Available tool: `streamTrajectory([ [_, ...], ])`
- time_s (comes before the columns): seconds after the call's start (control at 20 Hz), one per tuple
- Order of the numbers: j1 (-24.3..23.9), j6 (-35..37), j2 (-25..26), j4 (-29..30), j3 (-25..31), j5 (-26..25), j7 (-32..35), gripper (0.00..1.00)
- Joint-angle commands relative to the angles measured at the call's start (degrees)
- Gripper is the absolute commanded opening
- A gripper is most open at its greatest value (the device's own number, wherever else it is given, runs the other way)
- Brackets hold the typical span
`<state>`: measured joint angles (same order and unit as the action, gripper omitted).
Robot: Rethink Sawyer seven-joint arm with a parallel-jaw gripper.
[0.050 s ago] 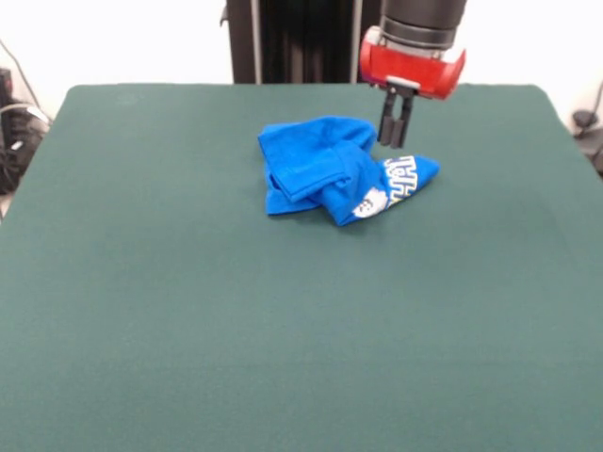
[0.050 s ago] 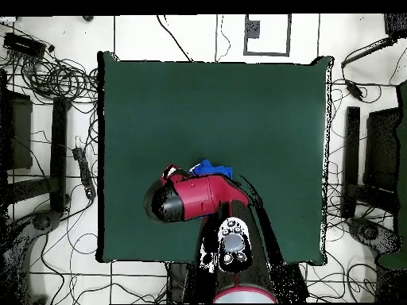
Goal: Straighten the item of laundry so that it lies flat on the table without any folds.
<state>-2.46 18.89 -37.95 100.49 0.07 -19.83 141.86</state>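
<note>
The item of laundry (image 1: 334, 169), a bright blue T-shirt, lies crumpled on the far half of the green table (image 1: 188, 330). Its left part is folded over in layers, and white lettering shows on the right flap. My gripper (image 1: 396, 141) hangs at the shirt's far right edge, fingers close together with nothing visible between them; whether the tips touch the cloth is unclear. In the overhead view only a small blue corner of the item of laundry (image 2: 210, 167) shows on the table (image 2: 215, 103). The arm covers the rest, and the gripper too.
The red and black arm (image 2: 199, 198) reaches over the table's near part in the overhead view. Cables and dark stands (image 2: 48, 159) lie on the floor around the table's sides.
</note>
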Motion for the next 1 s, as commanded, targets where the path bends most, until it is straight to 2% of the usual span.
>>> streamTrajectory([
  [0.05,0.16,5.85,4.31,-5.27,6.58,1.63,-1.72,0.00],
  [0.5,-2.71,9.83,4.50,-8.84,9.29,1.02,-6.51,0.00],
  [0.6,-2.71,9.92,5.14,-8.98,9.46,0.91,-6.08,0.00],
  [0.75,0.08,5.59,7.19,-7.85,6.72,-0.02,-1.04,0.00],
  [0.85,1.79,5.56,7.68,-7.78,5.04,-0.38,0.57,0.00],
  [1.0,2.25,3.58,8.44,-6.25,4.95,-0.02,2.00,0.00],
])
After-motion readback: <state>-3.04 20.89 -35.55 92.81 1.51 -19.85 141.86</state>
